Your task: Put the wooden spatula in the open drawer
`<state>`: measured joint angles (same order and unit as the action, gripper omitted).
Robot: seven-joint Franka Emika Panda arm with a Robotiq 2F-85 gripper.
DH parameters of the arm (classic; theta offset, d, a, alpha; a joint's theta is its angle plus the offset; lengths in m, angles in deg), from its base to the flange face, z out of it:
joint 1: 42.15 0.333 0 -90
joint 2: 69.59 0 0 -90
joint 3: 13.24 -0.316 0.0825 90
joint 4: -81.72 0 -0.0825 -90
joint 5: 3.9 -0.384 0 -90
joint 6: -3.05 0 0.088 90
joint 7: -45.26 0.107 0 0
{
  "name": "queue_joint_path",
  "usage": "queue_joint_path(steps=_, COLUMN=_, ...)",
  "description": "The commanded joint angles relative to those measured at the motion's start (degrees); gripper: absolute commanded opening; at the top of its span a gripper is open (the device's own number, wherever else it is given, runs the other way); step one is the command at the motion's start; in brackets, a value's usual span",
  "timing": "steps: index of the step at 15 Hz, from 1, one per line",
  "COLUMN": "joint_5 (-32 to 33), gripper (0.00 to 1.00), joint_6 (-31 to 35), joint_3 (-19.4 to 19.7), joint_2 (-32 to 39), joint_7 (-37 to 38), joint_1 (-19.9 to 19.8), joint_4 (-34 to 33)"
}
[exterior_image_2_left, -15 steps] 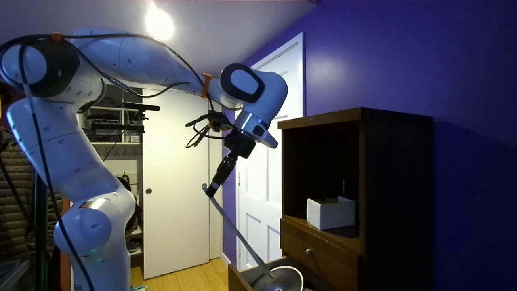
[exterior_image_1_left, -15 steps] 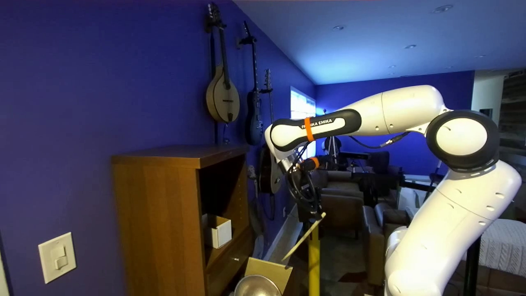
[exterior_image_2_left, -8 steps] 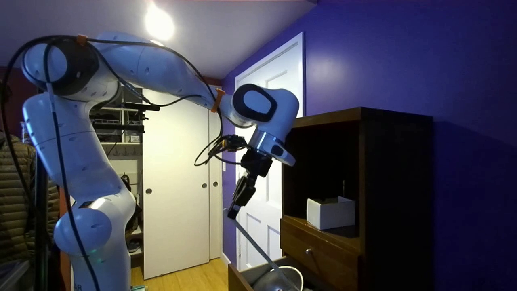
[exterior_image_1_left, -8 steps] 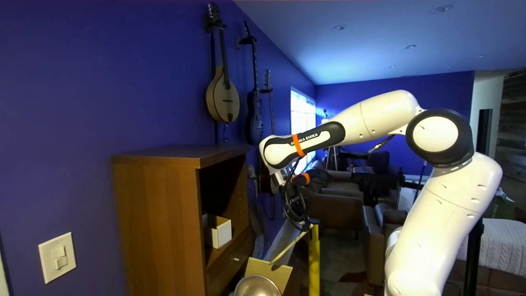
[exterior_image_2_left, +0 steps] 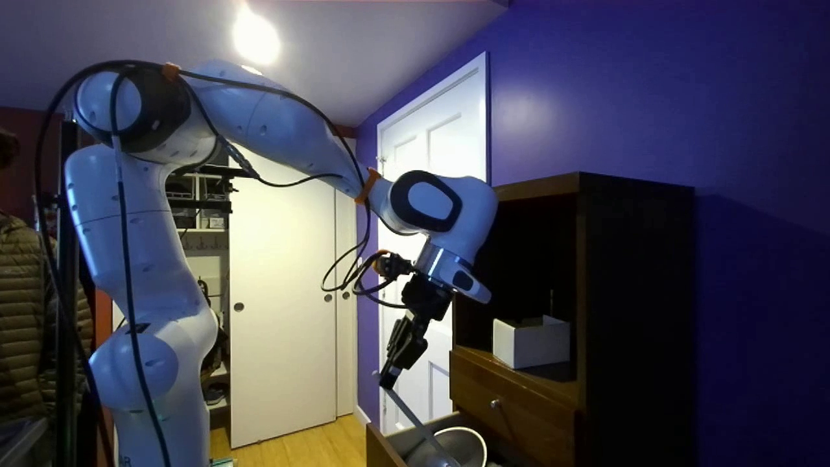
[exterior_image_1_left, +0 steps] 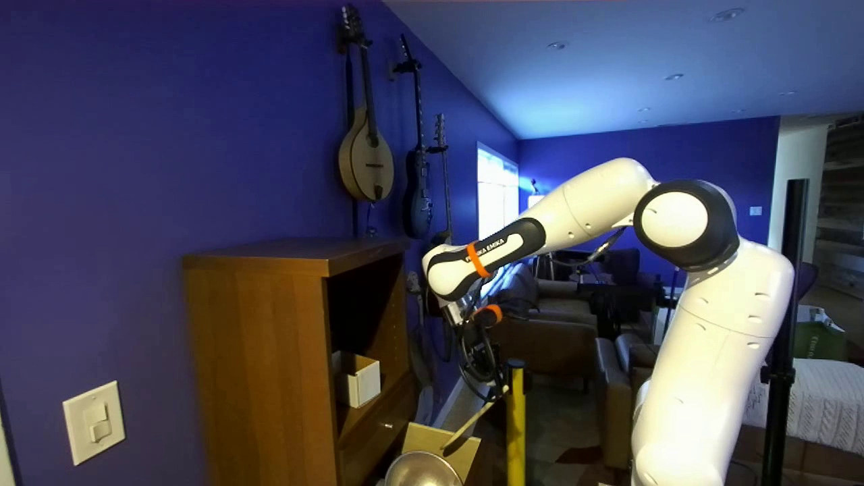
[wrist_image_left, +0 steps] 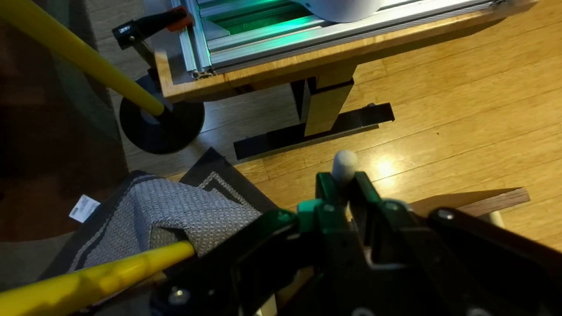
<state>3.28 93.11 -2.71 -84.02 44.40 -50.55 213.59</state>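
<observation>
My gripper (exterior_image_2_left: 387,378) is shut on the handle of the wooden spatula (exterior_image_2_left: 418,423), near its upper end. The spatula slants down toward the open drawer (exterior_image_2_left: 381,446) of the brown cabinet. It also shows in an exterior view (exterior_image_1_left: 470,424), its lower end in front of the pale drawer (exterior_image_1_left: 426,437). In the wrist view the rounded handle end (wrist_image_left: 344,161) sticks out between the fingertips; the blade is hidden there. A metal bowl (exterior_image_1_left: 424,470) sits in the drawer, and the spatula overlaps it in an exterior view (exterior_image_2_left: 472,443). I cannot tell whether they touch.
The cabinet (exterior_image_1_left: 263,358) holds a white box (exterior_image_2_left: 532,344) in its upper cubby, above a shut drawer (exterior_image_2_left: 519,403). A yellow post (exterior_image_1_left: 516,425) stands close beside the gripper. The wrist view shows yellow poles (wrist_image_left: 101,276), a grey cloth (wrist_image_left: 193,210) and the robot's table edge (wrist_image_left: 272,68).
The arm has moved down and toward the cabinet, carrying the spatula. The spatula's lower end has gone further over the drawer and bowl. The gripper has stayed shut on the handle.
</observation>
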Motion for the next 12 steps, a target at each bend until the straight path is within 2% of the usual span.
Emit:
queue_joint_path(steps=1, joint_5=-0.04, gripper=0.15, joint_6=0.97, joint_3=0.00, joint_2=3.18, joint_7=-2.65, joint_1=-0.20, joint_4=-0.37)
queue_joint_path(steps=2, joint_5=-0.28, gripper=0.39, joint_6=0.86, joint_3=0.04, joint_2=3.95, joint_7=-3.06, joint_1=-0.22, joint_4=-0.63)
queue_joint_path(steps=4, joint_5=-0.52, gripper=0.43, joint_6=0.68, joint_3=0.04, joint_2=4.90, joint_7=-3.62, joint_1=-0.28, joint_4=-0.85)
queue_joint_path(steps=5, joint_5=-0.47, gripper=0.49, joint_6=0.49, joint_3=0.03, joint_2=5.18, joint_7=-3.75, joint_1=-0.33, joint_4=-0.91)
queue_joint_path(steps=9, joint_5=-0.55, gripper=0.77, joint_6=-1.30, joint_3=0.27, joint_2=2.74, joint_7=-3.47, joint_1=-0.80, joint_4=-1.09)
queue_joint_path(steps=12, joint_5=-0.49, gripper=0.98, joint_6=-3.95, joint_3=0.22, joint_2=-3.98, joint_7=-3.45, joint_1=-1.11, joint_4=-0.78)
